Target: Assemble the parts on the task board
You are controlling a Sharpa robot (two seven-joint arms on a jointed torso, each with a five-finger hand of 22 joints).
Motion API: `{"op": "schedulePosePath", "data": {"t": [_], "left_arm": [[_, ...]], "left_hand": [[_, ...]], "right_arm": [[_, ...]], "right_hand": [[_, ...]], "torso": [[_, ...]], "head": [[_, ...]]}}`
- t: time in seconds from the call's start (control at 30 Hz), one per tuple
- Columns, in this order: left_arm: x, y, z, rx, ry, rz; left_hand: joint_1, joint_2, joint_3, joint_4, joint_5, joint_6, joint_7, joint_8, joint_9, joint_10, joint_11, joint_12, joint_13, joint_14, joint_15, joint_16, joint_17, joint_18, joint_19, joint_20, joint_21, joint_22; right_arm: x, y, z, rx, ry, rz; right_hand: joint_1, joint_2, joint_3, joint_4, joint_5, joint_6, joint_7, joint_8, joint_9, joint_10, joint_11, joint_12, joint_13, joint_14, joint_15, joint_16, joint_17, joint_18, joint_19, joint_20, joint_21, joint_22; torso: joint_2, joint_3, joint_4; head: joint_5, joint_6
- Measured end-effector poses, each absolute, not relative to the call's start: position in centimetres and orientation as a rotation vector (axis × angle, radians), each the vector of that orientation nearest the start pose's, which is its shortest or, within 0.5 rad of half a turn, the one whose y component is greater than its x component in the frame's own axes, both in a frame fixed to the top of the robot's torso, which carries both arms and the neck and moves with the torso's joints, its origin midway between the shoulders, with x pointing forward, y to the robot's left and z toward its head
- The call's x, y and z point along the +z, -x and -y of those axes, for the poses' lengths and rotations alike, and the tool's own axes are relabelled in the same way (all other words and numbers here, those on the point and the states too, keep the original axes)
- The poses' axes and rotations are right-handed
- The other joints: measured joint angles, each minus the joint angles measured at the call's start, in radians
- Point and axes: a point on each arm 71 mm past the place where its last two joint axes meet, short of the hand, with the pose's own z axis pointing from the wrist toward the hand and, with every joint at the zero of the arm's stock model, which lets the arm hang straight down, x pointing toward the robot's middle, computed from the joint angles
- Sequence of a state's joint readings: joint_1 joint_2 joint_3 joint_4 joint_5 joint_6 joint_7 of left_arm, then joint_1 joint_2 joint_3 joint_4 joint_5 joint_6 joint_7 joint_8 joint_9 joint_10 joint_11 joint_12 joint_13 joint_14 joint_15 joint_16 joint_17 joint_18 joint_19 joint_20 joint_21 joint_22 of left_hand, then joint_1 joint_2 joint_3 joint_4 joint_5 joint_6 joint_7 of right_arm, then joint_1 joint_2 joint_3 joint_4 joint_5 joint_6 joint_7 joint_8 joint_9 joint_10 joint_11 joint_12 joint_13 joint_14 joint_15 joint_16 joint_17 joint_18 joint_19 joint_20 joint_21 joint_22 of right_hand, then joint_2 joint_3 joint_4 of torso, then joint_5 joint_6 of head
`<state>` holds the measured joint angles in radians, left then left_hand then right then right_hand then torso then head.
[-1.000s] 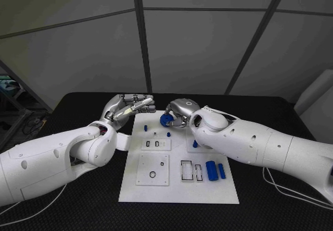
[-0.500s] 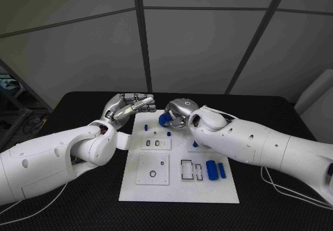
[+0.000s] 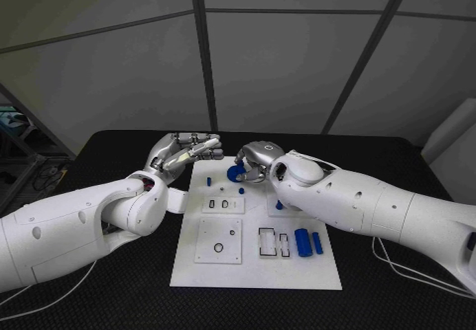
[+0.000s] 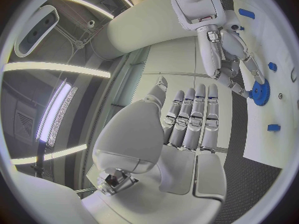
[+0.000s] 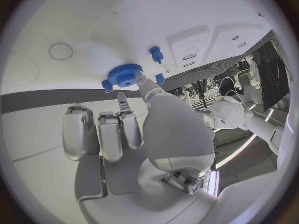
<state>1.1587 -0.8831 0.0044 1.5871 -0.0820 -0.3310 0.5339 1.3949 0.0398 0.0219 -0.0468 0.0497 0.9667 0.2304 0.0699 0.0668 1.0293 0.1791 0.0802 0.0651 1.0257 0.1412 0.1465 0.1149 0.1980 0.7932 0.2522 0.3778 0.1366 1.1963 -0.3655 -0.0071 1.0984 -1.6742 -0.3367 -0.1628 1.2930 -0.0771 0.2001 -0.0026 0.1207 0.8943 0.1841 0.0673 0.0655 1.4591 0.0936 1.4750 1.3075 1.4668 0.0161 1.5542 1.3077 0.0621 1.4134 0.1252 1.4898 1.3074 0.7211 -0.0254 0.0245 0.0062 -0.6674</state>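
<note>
The right hand (image 3: 254, 159) is at the far end of the board (image 3: 256, 272); its fingers (image 5: 123, 106) touch a blue gear (image 5: 125, 75), and it seems to hold the gear by its toothed edge, just above the white top or on it; which one, the pictures do not tell. The left hand (image 3: 184, 152) is near the board's far left corner; its fingers (image 4: 192, 115) lie straight and side by side with nothing in them, so it counts as open.

The step looks like setting the gear in its place; the hand would do well to keep the gear flat and go down slowly, so the gear does not tip or catch.

A small blue peg (image 5: 156, 53) stands close to the gear, and another short piece (image 5: 160, 78) sits just beside it; the fingers should not knock them. The two hands are near each other, so there is little room between them. The near half of the board has more room; two blue bars (image 3: 309, 243) lie there by the right edge, well apart from the gear.
</note>
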Motion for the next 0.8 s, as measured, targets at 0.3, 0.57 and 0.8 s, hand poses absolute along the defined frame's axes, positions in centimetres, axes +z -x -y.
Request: {"op": "schedulePosePath", "data": {"t": [0.3, 0.57, 0.8], "left_arm": [[-16.5, -47.6, -21.1, -1.627, 0.968, -1.288], [-16.5, -47.6, -21.3, -1.624, 0.969, -1.287], [-16.6, -47.7, -21.7, -1.613, 0.972, -1.284]], "left_hand": [[0.000, 0.000, 0.000, 0.000, 0.000, 0.000, 0.000, 0.000, 0.000, 0.000, 0.000, 0.000, 0.000, 0.000, 0.000, 0.000, 0.000, 0.000, 0.000, 0.000, 0.000, 0.000], [0.000, 0.000, 0.000, 0.000, 0.000, 0.000, 0.000, 0.000, 0.000, 0.000, 0.000, 0.000, 0.000, 0.000, 0.000, 0.000, 0.000, 0.000, 0.000, 0.000, 0.000, 0.000], [0.000, 0.000, 0.003, -0.003, 0.000, 0.000, 0.000, 0.000, 0.000, 0.000, 0.000, 0.000, 0.000, 0.000, 0.000, 0.000, -0.001, 0.000, 0.000, 0.000, 0.000, 0.000]], "right_arm": [[-19.1, -54.4, 6.8, 0.556, 0.317, -1.552], [-18.8, -54.2, 8.5, 0.577, 0.275, -1.524], [-17.6, -53.3, 13.4, 0.699, 0.139, -1.430]], "right_hand": [[-0.013, -0.004, -0.008, 0.008, -0.002, 0.000, 0.000, -0.002, 0.001, -0.001, 0.001, 0.000, 0.000, -0.004, 0.004, 0.000, 0.000, 0.000, 0.000, 0.007, 0.000, 0.000], [-0.025, 0.004, -0.019, 0.019, -0.002, 0.006, 0.002, -0.002, 0.004, 0.002, 0.005, 0.000, 0.000, 0.000, 0.007, 0.000, 0.000, 0.000, 0.000, 0.007, 0.000, 0.000], [-0.023, 0.005, -0.013, 0.013, 0.026, 0.013, 0.002, -0.002, 0.005, 0.002, 0.005, -0.002, 0.000, 0.000, 0.007, 0.000, 0.000, 0.000, -0.002, 0.009, -0.005, 0.000]], "torso": [[0.000, 0.0003, 0.0000], [-0.001, 0.0006, -0.0012], [-0.005, 0.0007, -0.0079]], "head": [[-0.001, -0.002], [-0.001, -0.002], [-0.005, 0.005]]}}
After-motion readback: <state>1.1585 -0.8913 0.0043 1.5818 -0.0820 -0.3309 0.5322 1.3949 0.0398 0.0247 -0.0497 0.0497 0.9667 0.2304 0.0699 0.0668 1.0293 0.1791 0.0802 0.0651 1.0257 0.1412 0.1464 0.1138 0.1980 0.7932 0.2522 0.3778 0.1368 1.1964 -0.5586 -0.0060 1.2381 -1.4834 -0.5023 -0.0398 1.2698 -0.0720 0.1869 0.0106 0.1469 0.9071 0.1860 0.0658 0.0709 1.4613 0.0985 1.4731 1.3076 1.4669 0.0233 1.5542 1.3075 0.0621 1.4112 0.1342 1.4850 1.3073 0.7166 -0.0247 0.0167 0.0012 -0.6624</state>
